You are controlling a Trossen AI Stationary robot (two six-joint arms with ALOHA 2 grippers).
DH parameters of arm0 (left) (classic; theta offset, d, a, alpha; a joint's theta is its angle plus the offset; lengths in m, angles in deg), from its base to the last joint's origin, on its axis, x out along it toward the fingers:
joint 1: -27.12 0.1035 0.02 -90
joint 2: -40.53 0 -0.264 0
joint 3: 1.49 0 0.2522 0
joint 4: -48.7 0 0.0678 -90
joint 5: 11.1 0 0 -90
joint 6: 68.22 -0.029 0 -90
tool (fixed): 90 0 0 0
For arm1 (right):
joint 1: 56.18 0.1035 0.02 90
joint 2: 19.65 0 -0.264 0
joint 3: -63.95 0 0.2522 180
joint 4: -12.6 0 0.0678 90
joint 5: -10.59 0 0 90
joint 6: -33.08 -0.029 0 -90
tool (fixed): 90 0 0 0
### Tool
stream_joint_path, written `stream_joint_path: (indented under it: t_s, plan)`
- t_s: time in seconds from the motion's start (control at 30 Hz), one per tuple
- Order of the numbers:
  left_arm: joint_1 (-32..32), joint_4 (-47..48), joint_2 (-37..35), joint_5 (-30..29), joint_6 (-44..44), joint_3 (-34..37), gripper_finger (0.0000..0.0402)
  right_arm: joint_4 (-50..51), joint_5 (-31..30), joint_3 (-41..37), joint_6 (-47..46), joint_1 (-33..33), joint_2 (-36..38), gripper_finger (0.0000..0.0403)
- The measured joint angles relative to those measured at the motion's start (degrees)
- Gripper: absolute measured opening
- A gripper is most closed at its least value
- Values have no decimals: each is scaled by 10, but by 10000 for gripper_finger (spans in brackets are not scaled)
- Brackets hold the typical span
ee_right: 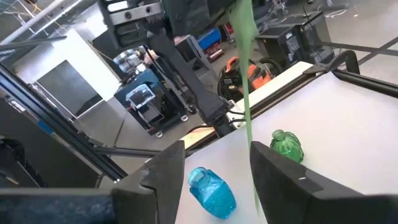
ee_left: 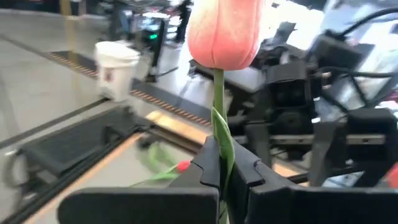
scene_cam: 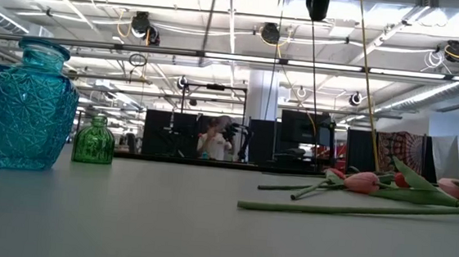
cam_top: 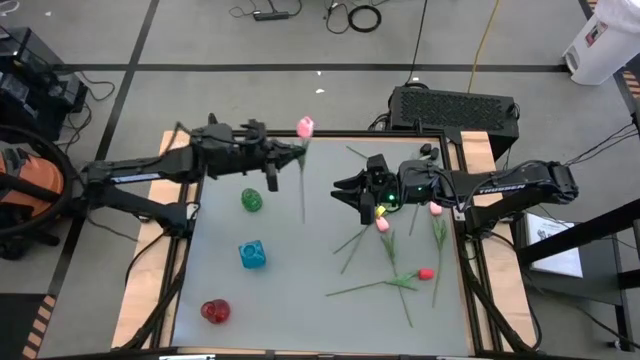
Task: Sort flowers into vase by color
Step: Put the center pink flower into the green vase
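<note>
Holding the pink-headed artificial tulip [cam_top: 304, 128] aloft near the table's far edge, my left gripper [cam_top: 283, 154] pinches its thin green stem; the long stem could sway and miss the small green cut-glass vase [cam_top: 251, 200] nearby. My right gripper [cam_top: 346, 188] hangs spread beside the stem, not touching.

Three vases [cam_top: 252, 255], one held tulip [cam_top: 305, 127], several tulips [cam_top: 383, 224] lying.
</note>
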Motion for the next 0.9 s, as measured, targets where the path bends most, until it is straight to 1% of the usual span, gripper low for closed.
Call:
stream_joint_path:
  t_s: [0.13,0.37,0.53,0.7,0.9]
  plan:
    - [8,62,-49,-45,-22,0,1,4,0,0,5,0,0,174]
    - [10,156,-131,-154,-53,0,1,5,0,0,6,0,0,174]
    - [10,218,-183,-222,-56,0,1,8,0,0,8,0,0,173]
    - [10,270,-226,-254,-56,0,1,8,-1,0,7,-8,0,173]
    - [9,326,-260,-268,-71,0,1,8,-1,0,5,-23,0,173]
